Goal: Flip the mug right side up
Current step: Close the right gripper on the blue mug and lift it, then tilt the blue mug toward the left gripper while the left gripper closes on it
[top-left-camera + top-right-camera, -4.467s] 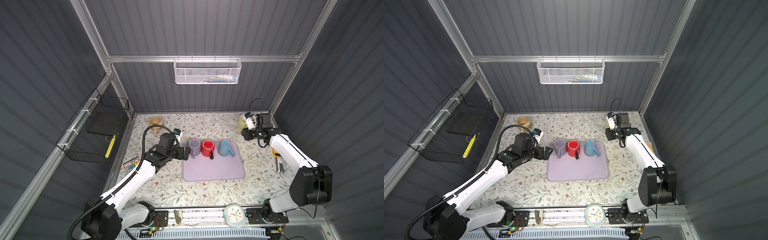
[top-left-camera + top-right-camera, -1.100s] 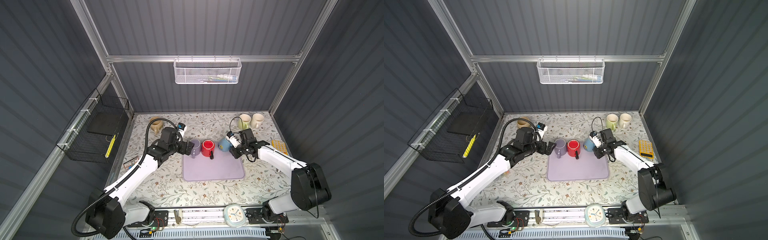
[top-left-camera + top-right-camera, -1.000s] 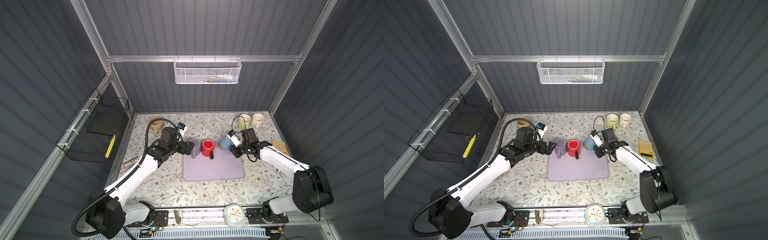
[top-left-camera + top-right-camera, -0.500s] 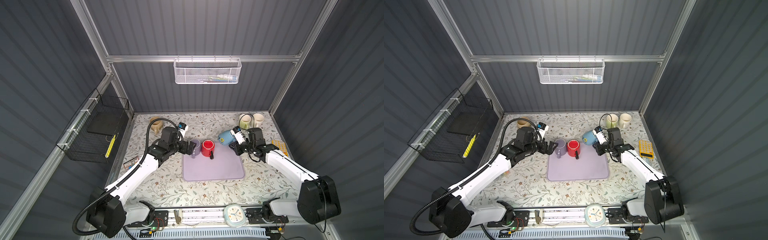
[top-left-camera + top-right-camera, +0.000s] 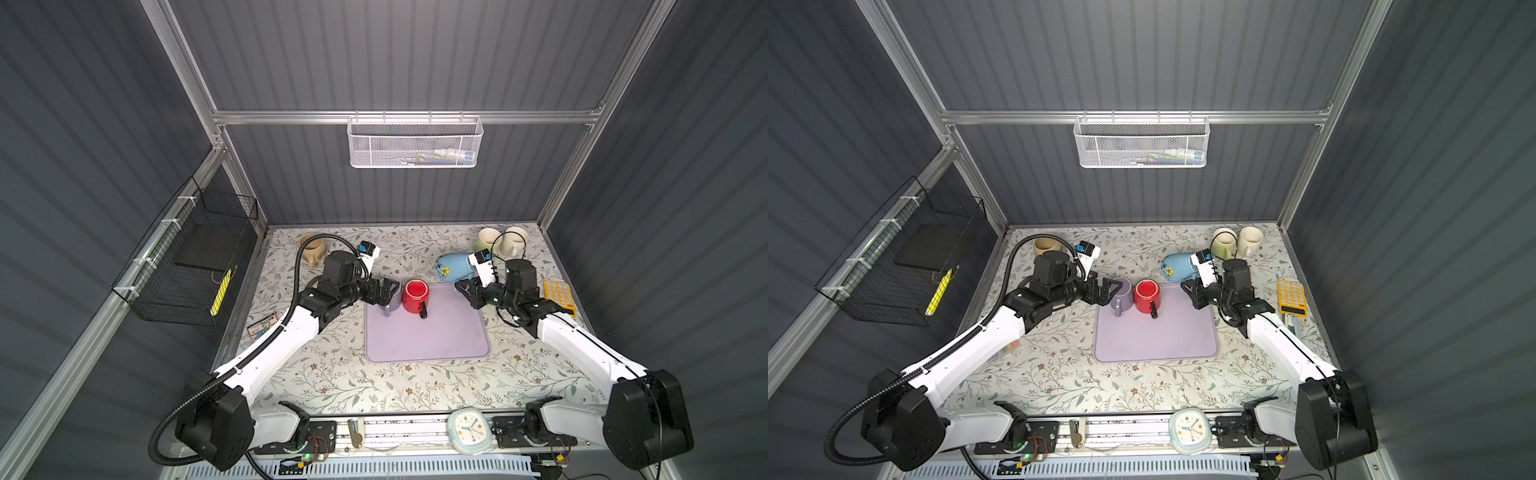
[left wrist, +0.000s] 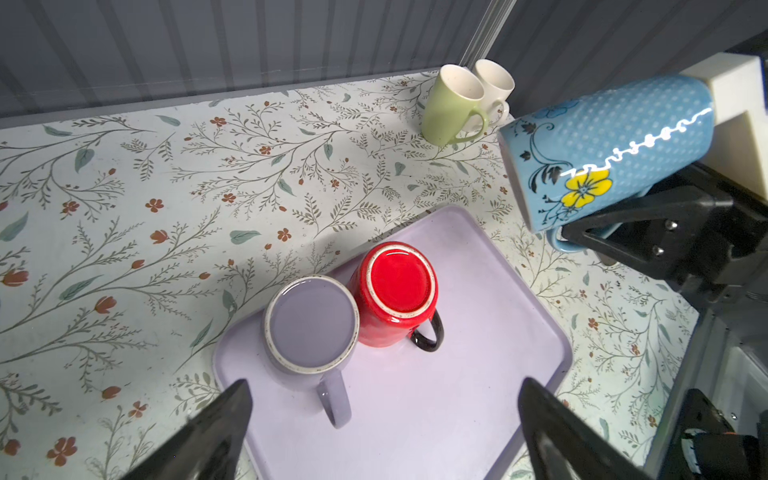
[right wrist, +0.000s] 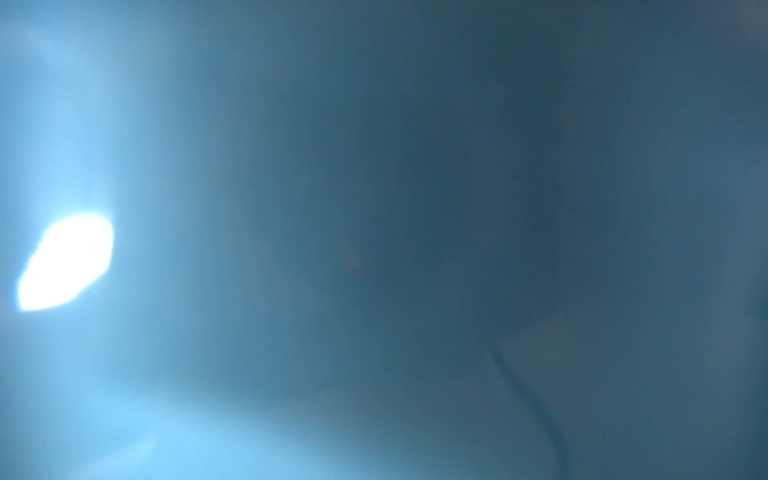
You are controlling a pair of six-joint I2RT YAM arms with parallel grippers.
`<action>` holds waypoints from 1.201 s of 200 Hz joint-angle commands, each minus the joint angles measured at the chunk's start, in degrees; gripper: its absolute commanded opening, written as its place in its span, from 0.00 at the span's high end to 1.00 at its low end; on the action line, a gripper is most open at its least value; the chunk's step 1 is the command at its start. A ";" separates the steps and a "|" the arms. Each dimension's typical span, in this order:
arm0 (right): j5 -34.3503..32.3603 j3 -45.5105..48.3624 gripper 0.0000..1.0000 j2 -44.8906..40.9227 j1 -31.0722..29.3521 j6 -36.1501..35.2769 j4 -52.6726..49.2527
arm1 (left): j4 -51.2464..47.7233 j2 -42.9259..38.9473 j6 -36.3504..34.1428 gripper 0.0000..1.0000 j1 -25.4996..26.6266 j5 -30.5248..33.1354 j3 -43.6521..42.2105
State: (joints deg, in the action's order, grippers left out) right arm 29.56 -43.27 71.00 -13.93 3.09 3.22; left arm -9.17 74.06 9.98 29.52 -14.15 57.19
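- Gripping a dotted blue ceramic mug (image 5: 451, 266) by its handle, the right claw (image 5: 465, 293) holds it sideways.
- Left claw (image 6: 384, 388) gapes wide near an upturned lavender mug (image 6: 311, 328).

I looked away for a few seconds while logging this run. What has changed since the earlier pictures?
The right gripper came from the back corner, took the blue mug by its handle and lifted it off the tray, tipping it sideways. The left gripper, open, edged closer to the purple mug. It and the red mug stay upside down on the tray.
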 commanded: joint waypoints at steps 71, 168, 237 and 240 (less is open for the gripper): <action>9.79 1.60 0.98 -0.42 0.31 7.39 18.03 | 15.95 3.14 10.61 0.00 -0.25 -16.72 -0.71; 18.77 1.15 0.98 0.85 0.22 10.29 22.14 | 24.39 9.34 12.65 0.01 4.26 -22.10 3.25; 23.86 1.33 0.97 1.62 -0.22 10.75 23.23 | 27.19 12.55 12.78 0.01 6.25 -22.76 5.74; 23.87 1.36 0.97 1.56 -0.26 10.78 23.36 | 27.37 12.64 12.79 0.01 6.30 -22.76 5.83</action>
State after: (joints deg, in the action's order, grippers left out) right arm 50.19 -41.43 72.79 -13.93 13.56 21.06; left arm 15.68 85.69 22.35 35.27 -35.35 60.77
